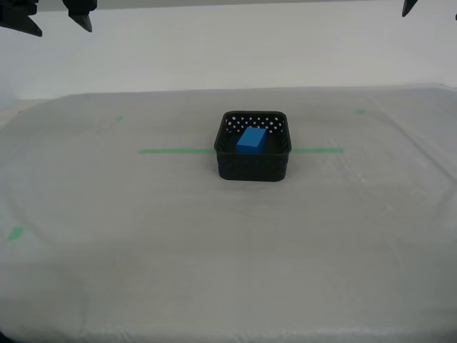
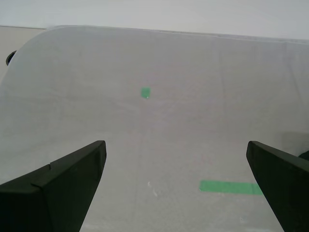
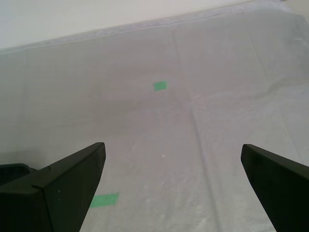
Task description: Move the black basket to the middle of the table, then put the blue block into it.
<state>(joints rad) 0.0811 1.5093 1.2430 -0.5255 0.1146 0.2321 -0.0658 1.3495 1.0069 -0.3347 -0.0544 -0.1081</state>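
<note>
The black basket (image 1: pixel 253 166) stands at the middle of the table (image 1: pixel 143 271), across the long green tape line (image 1: pixel 175 151). The blue block (image 1: pixel 251 139) lies inside it. My second gripper (image 2: pixel 176 143) is open and empty, high over the bare cloth. Its fingers (image 1: pixel 80 20) show at the top of the exterior view's left. My first gripper (image 3: pixel 173 145) is open and empty too, high over the cloth. One of its fingertips (image 1: pixel 408 7) shows at the top of the exterior view's right. Both grippers are far from the basket.
Small green tape marks lie on the cloth at the far left (image 1: pixel 120 118), far right (image 1: pixel 360 111) and near left (image 1: pixel 15 233). The second wrist view shows one mark (image 2: pixel 145 92) and a tape end (image 2: pixel 227 186). The first wrist view shows another mark (image 3: pixel 160 85).
</note>
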